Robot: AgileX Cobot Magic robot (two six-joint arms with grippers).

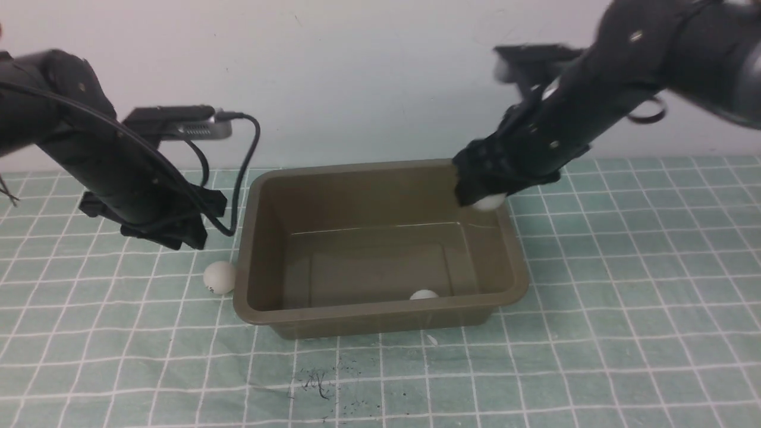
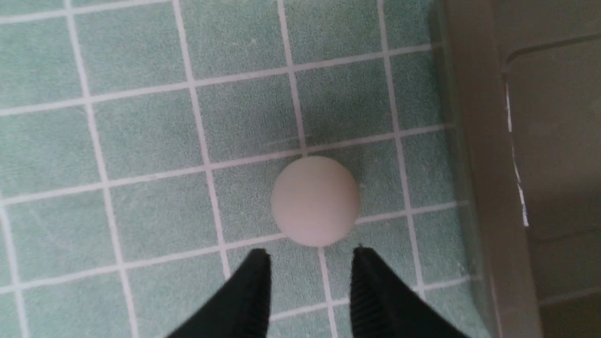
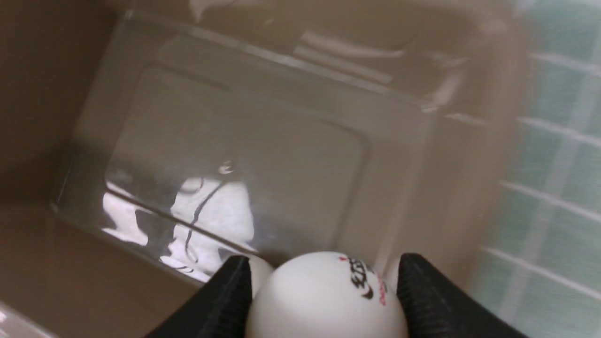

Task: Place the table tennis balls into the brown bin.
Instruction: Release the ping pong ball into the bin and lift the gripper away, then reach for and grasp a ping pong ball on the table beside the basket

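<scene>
Jaws of right gripper [image 1: 486,196] clamp a printed ball [image 3: 324,300], white with black-and-red logo, over far right corner of bin [image 1: 380,312], at rim height. Left gripper [image 2: 311,263] jaws parted, empty, just short of ball with small dark print lying on mat [image 1: 624,267] close beside bin's left wall. Third ball [image 1: 424,294] inside bin, against near wall. Bin olive-brown, glossy inside. Dark scraps [image 1: 321,383] on mat before bin's near side.
</scene>
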